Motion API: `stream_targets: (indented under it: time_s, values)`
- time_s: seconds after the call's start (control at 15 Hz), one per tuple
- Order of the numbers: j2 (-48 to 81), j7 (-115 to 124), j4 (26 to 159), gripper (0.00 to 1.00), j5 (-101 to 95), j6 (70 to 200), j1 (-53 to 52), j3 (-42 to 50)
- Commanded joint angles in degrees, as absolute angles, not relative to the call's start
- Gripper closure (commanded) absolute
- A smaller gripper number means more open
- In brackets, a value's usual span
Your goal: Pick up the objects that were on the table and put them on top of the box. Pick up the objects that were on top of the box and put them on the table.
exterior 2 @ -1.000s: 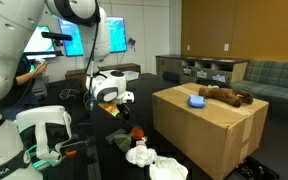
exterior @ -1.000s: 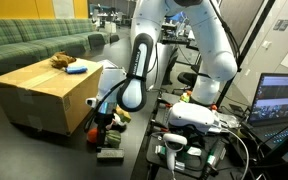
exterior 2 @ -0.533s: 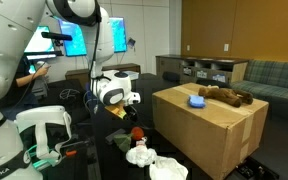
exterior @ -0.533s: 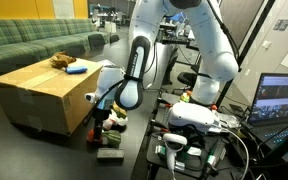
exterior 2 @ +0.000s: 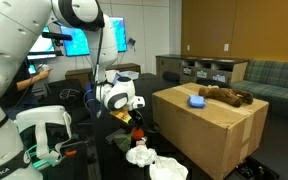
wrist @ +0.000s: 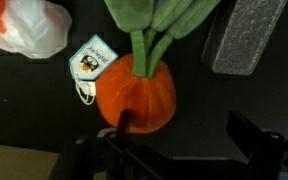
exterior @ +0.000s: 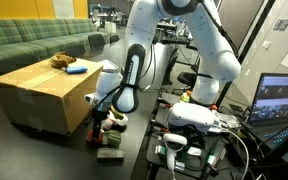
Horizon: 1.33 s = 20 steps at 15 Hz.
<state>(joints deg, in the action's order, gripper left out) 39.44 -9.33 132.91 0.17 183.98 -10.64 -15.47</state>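
The gripper (wrist: 189,138) is hanging low over the table (wrist: 214,100), its jaws standing fully apart and gripping nothing. An orange plush vegetable (wrist: 136,92) is lying on the dark surface just ahead of the jaws, offset toward one finger (wrist: 122,128), whose tip is overlapping the toy's near edge in the wrist view; whether the two are touching cannot be told. The toy's green leaves (wrist: 159,18) are pointing away from the jaws. A paper tag (wrist: 92,58) is lying just beside the toy on the same side as that finger, and a crumpled white plastic bag (wrist: 29,25) is sitting farther out beyond it. A grey block (wrist: 249,35) is resting ahead of the opposite finger, apart from the toy. In an exterior view the box (exterior: 39,95) is standing on the table close beside the lowered jaws, its flat top rising above them. On that top, well apart from the jaws, a brown plush toy (exterior: 61,61) and a blue object (exterior: 76,69) are lying next to each other.
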Motion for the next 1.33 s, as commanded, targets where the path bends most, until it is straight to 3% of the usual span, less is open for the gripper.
stream_targets:
  time_s: [0.0, 0.6, 0.67, 0.73, 0.8, 1.0, 1.27]
  values:
    - [42.8, -7.3, 129.3, 0.00, -1.7, 186.1, -12.0, -13.1]
    - [46.8, -7.0, 126.1, 0.01, -1.6, 185.9, -14.4, -6.9]
    - [47.1, -6.9, 125.9, 0.10, -1.6, 185.7, -14.8, -6.0]
    - [47.4, -6.7, 125.9, 0.26, -1.5, 186.1, -15.2, -5.1]
    - [47.3, -6.6, 125.9, 0.29, -1.4, 185.8, -15.5, -4.5]
    - [45.6, -6.3, 127.2, 0.56, -1.4, 184.5, -14.9, -4.0]
    - [41.1, -7.0, 129.9, 0.83, -2.2, 180.0, -12.0, -6.2]
